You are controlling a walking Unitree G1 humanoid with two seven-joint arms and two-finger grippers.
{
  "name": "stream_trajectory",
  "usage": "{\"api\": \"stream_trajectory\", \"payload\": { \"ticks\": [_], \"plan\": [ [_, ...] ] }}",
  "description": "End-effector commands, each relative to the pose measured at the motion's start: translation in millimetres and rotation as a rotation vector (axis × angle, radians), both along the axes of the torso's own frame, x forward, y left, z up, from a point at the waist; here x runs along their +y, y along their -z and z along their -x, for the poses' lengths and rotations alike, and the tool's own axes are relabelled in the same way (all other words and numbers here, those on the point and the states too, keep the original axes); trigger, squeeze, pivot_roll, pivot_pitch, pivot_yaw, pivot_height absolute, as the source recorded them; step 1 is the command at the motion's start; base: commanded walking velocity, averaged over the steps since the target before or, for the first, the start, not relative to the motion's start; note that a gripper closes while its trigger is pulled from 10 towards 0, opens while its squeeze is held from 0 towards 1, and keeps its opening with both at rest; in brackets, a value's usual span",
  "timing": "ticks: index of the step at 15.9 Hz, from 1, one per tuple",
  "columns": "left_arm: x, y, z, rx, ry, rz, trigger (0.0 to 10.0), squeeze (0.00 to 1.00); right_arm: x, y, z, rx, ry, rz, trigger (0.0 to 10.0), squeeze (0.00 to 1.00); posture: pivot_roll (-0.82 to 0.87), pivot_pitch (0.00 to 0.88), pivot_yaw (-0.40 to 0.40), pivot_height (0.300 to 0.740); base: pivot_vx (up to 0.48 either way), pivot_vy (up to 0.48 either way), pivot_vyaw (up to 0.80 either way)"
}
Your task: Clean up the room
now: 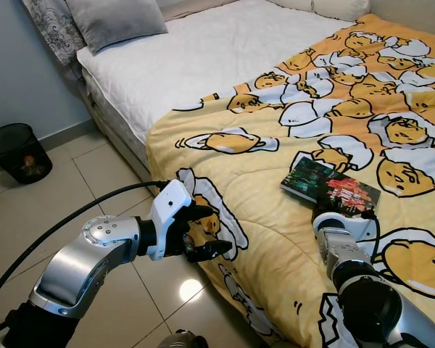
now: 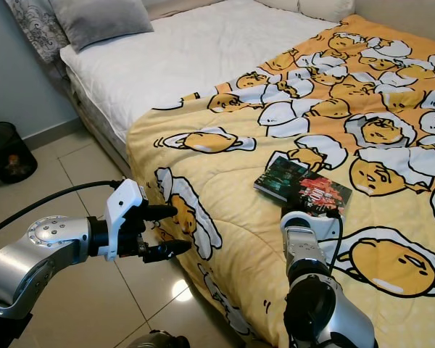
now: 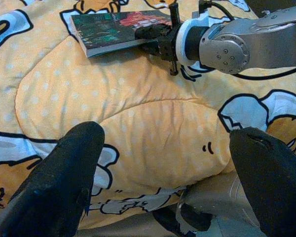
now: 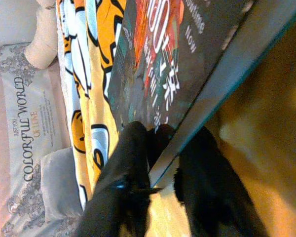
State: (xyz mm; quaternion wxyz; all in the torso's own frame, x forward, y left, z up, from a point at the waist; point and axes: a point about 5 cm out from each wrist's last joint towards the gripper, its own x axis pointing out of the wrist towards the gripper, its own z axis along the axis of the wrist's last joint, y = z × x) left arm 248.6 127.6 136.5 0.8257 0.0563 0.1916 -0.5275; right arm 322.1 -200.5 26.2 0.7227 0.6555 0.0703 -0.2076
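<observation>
Gripping the book (image 1: 330, 187) by its near edge, your right gripper (image 4: 160, 163) is clamped; lift next. Your left gripper (image 1: 203, 230), spread, hovers at nine o'clock of it.

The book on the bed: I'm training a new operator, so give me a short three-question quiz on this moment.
1. True or false: the right gripper has its jaws closed on an edge of the book.
2. What does the book lie on? A) the floor B) the yellow blanket C) the grey pillow
3. Are the left gripper jaws open or shut?

Key: 1 true; 2 B; 3 open, holding nothing, beside the bed's edge.
</observation>
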Motion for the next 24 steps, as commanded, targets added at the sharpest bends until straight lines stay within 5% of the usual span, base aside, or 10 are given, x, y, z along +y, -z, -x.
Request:
{"api": "stream_trajectory", "payload": {
  "ticks": [1, 5, 8, 9, 12, 14, 18, 20, 21, 24],
  "plan": [
    [-0.2, -1.2, 0.6, -0.011, 0.001, -0.003, 10.0, 0.61, 1.0, -6.6, -5.8, -0.017, -0.003, 0.005, 0.0, 0.00, 0.01, 0.024, 0.058, 0.740, 0.000, 0.000, 0.00],
    [-1.4, -2.1, -4.9, -0.049, -0.021, 0.005, 10.0, 0.61, 5.2, -10.2, -9.2, -0.025, -0.075, 0.094, 0.0, 0.00, 0.00, 0.000, 0.051, 0.740, 0.000, 0.000, 0.00],
    [0.7, -1.5, -13.2, -0.165, -0.108, -0.031, 10.0, 0.60, 1.9, -17.8, -13.2, -0.081, -0.119, 0.152, 0.0, 0.00, 0.00, 0.000, 0.040, 0.740, 0.000, 0.000, 0.00],
    [6.2, -5.5, -23.1, -0.266, -0.234, -0.010, 10.0, 0.61, -1.9, -22.2, -14.5, -0.121, -0.165, 0.210, 0.0, 0.00, -0.01, 0.000, 0.029, 0.740, 0.000, 0.000, 0.00],
    [17.0, -13.6, -34.4, -0.316, -0.371, 0.056, 10.0, 0.61, -9.8, -34.7, -16.9, -0.253, -0.264, 0.277, 0.0, 0.00, -0.02, 0.000, 0.033, 0.740, 0.000, 0.000, 0.00],
    [26.3, -23.6, -42.6, -0.292, -0.440, 0.145, 10.0, 0.64, -12.7, -46.6, -17.2, -0.373, -0.402, 0.383, 0.0, 0.00, -0.02, 0.000, 0.048, 0.740, 0.000, 0.000, 0.00],
    [46.8, -49.2, -52.2, -0.154, -0.313, 0.289, 10.0, 0.58, -7.9, -66.5, 4.4, -0.607, -0.876, 0.676, 0.0, 0.00, -0.03, 0.000, 0.065, 0.740, 0.000, 0.000, 0.00],
    [48.3, -60.6, -56.0, -0.133, -0.283, 0.360, 10.0, 0.15, -8.1, -71.8, 19.0, -0.674, -1.038, 0.745, 0.0, 0.00, -0.02, 0.000, 0.063, 0.740, 0.000, 0.000, 0.00],
    [51.3, -68.1, -62.5, -0.104, -0.299, 0.446, 10.0, 0.03, -6.3, -78.3, 33.6, -0.754, -1.199, 0.758, 0.0, 0.00, -0.03, 0.000, 0.068, 0.740, 0.000, 0.000, 0.00],
    [54.0, -63.9, -65.7, -0.038, -0.268, 0.477, 10.0, 0.00, -0.5, -88.6, 47.8, -0.847, -1.362, 0.708, 0.0, 0.00, -0.04, 0.000, 0.079, 0.740, 0.000, 0.000, 0.00]
  ]
}}
